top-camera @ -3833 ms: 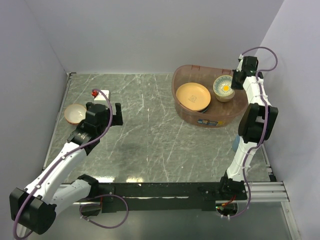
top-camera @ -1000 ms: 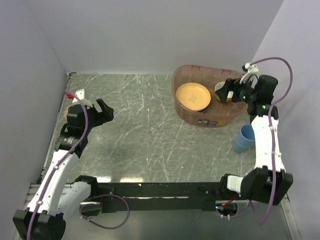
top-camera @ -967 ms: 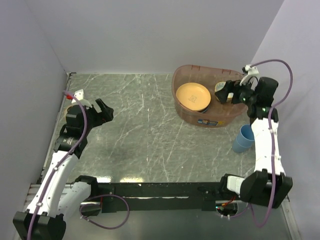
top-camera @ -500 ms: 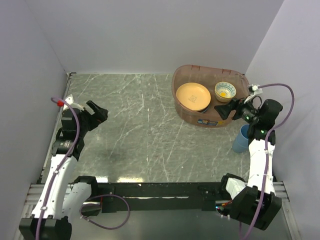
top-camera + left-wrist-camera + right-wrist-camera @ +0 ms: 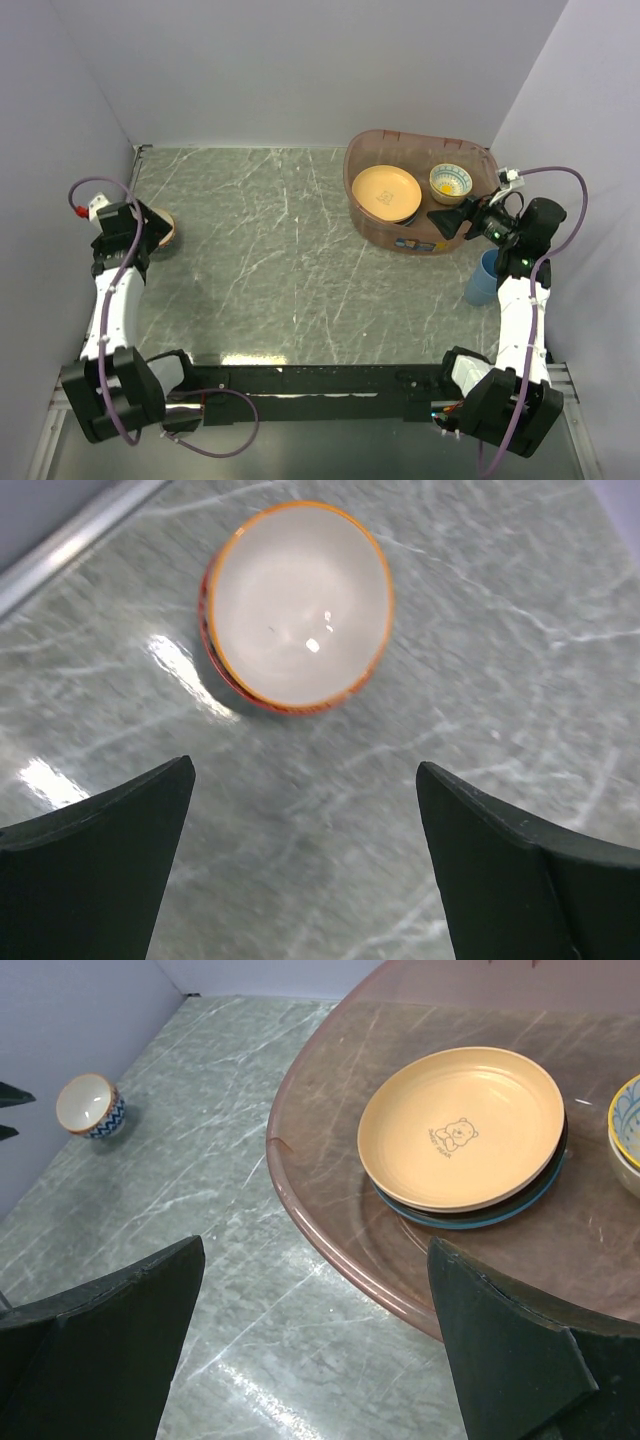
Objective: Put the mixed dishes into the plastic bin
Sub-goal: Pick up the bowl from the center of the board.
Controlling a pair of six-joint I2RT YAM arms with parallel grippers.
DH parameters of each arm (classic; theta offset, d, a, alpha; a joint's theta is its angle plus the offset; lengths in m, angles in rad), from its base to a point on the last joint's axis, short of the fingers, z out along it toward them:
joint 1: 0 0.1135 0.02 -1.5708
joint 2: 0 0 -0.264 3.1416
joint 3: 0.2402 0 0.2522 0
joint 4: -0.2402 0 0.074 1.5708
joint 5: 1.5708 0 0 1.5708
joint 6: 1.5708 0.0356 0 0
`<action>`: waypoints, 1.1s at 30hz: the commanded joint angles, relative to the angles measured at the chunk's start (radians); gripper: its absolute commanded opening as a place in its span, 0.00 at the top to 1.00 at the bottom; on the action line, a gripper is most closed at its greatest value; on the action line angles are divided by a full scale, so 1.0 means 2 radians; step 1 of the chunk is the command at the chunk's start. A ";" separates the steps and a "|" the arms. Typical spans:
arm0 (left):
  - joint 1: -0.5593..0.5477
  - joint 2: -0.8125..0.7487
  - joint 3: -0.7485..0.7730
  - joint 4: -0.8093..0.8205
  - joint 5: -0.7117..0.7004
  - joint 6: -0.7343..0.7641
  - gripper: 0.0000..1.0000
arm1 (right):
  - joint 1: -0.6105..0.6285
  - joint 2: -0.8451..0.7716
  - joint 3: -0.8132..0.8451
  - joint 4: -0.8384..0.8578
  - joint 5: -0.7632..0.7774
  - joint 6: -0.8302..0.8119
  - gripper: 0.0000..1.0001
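Far left of the plastic bin, the left hand has swung over the red-patterned bowl on the bench, spread and probably about to take it, while the right hand, also spread, has backed off, leaving the small cream bowl in the bin.

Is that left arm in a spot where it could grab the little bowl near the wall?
Probably yes. The left gripper is open, and the bowl sits upright on the table just ahead of it, with nothing between them or crowding the bowl.
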 commanded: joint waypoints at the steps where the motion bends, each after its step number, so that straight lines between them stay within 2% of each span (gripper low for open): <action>1: 0.002 0.042 0.021 0.053 -0.046 0.056 0.02 | -0.003 -0.001 0.011 0.024 -0.007 0.005 0.00; 6: 0.002 0.097 0.044 0.065 -0.078 0.068 0.02 | -0.002 -0.001 0.013 0.020 -0.001 0.000 0.00; 12: 0.006 0.147 0.064 0.068 -0.109 0.092 0.13 | -0.003 0.000 0.021 0.000 0.014 -0.017 0.00; 19: 0.011 0.203 0.090 0.073 -0.111 0.116 0.37 | -0.003 0.005 0.022 0.002 0.009 -0.014 0.00; 25: 0.013 0.237 0.110 0.073 -0.109 0.130 0.53 | -0.003 0.006 0.023 -0.001 0.013 -0.016 0.00; 33: 0.012 0.249 0.122 0.072 -0.112 0.134 0.68 | -0.004 0.011 0.024 -0.004 0.016 -0.019 0.00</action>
